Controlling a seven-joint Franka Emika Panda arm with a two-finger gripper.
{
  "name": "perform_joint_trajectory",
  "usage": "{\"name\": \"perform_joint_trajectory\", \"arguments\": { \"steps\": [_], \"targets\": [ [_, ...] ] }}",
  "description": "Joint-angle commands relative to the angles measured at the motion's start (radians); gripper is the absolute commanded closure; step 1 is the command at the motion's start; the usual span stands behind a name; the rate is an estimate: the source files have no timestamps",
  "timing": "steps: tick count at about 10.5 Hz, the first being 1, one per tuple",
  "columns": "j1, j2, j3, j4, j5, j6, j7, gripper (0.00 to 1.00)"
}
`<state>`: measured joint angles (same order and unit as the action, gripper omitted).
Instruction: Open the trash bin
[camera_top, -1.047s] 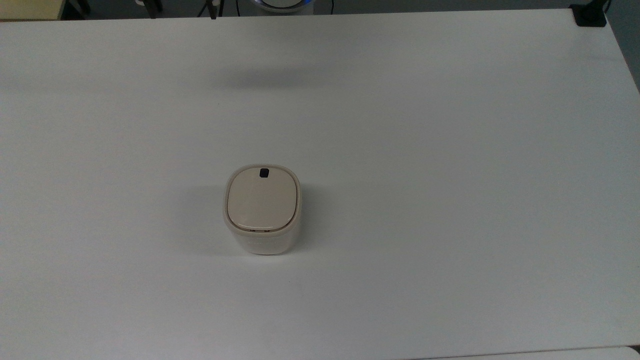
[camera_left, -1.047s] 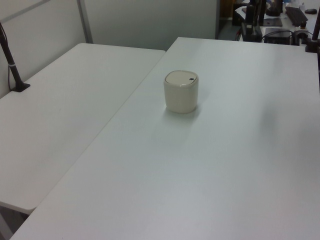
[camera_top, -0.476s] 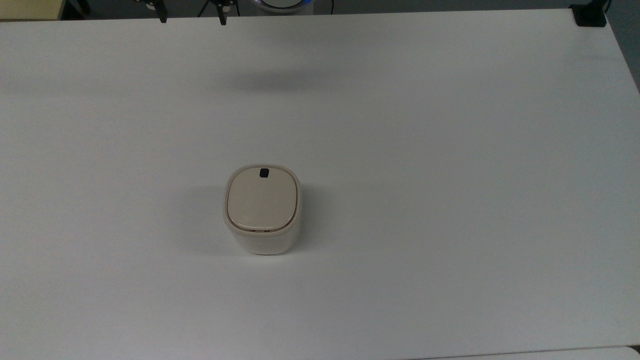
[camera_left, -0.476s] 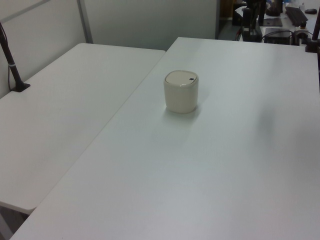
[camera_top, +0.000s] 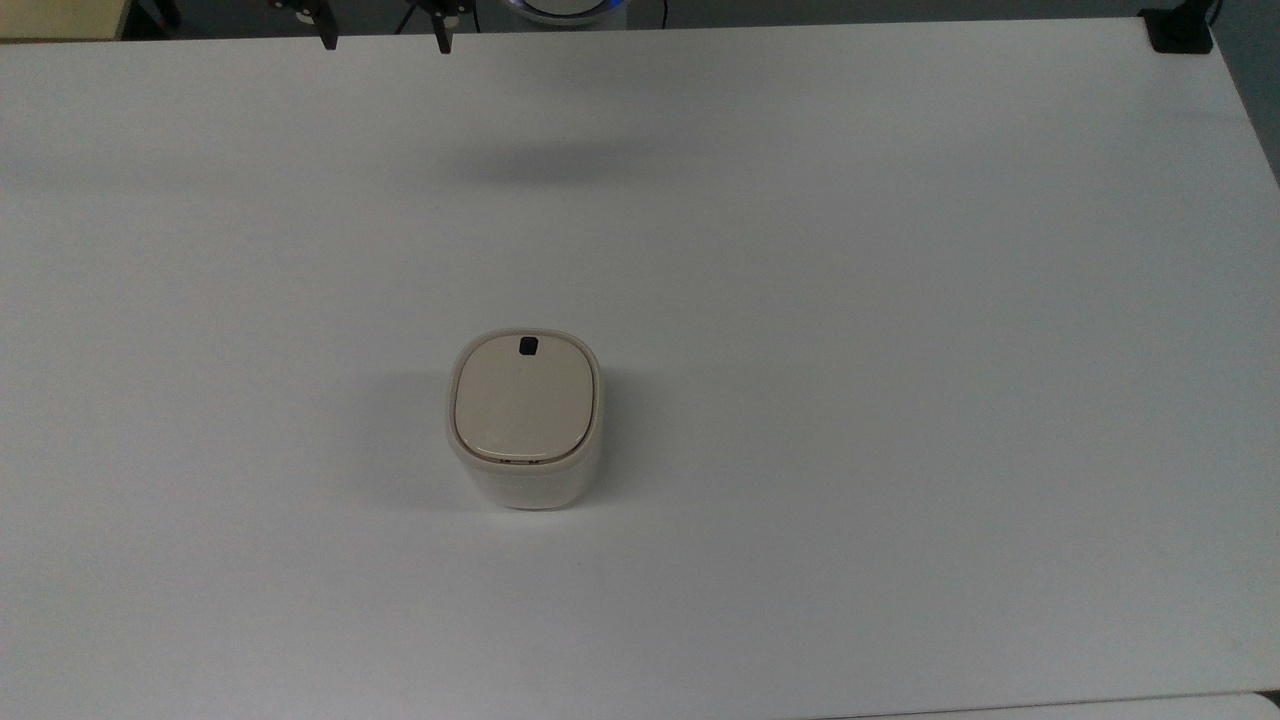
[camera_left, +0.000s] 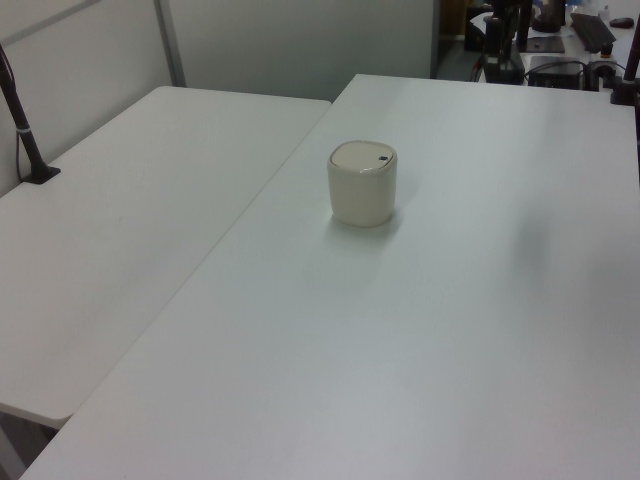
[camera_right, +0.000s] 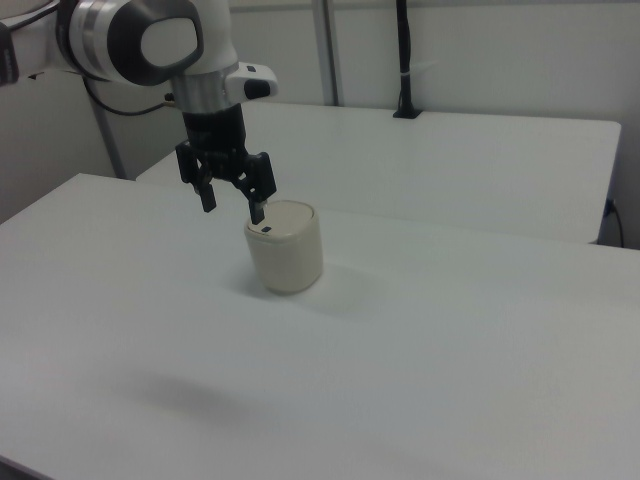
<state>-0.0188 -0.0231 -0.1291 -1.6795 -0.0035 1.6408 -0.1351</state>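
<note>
Moved: claw (camera_top: 382, 38) tips have edged slightly further in at the top view's upper edge; bin unmoved.
Claw: fingers (camera_right: 209, 198) spread apart, empty, in the air.
Bin (camera_top: 524, 418): cream, rounded-square, upright mid-counter (camera_top: 900, 400).
Lid (camera_top: 525, 402): beige, closed flat.
Button (camera_top: 527, 346): small, black, near lid edge.
</note>
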Motion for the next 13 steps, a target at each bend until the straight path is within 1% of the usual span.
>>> {"name": "perform_joint_trajectory", "arguments": {
  "steps": [1, 2, 4, 5, 7, 9, 10, 13],
  "targets": [
    [0.01, 0.005, -0.004, -0.008, -0.013, 0.005, -0.03, 0.18],
    [0.01, 0.006, -0.004, -0.008, -0.012, 0.005, -0.037, 0.3],
    [0.01, 0.008, -0.004, -0.008, -0.006, 0.005, -0.038, 0.46],
    [0.01, 0.009, -0.004, -0.006, -0.003, 0.007, -0.05, 0.56],
    [0.014, 0.038, -0.003, 0.007, 0.002, 0.051, -0.057, 0.69],
    [0.031, 0.129, -0.004, 0.065, 0.031, 0.118, -0.052, 0.8],
    [0.031, 0.156, -0.004, 0.069, 0.058, 0.166, -0.054, 0.85],
    [0.03, 0.228, -0.003, 0.086, 0.149, 0.406, -0.047, 0.86]
  ]
}}
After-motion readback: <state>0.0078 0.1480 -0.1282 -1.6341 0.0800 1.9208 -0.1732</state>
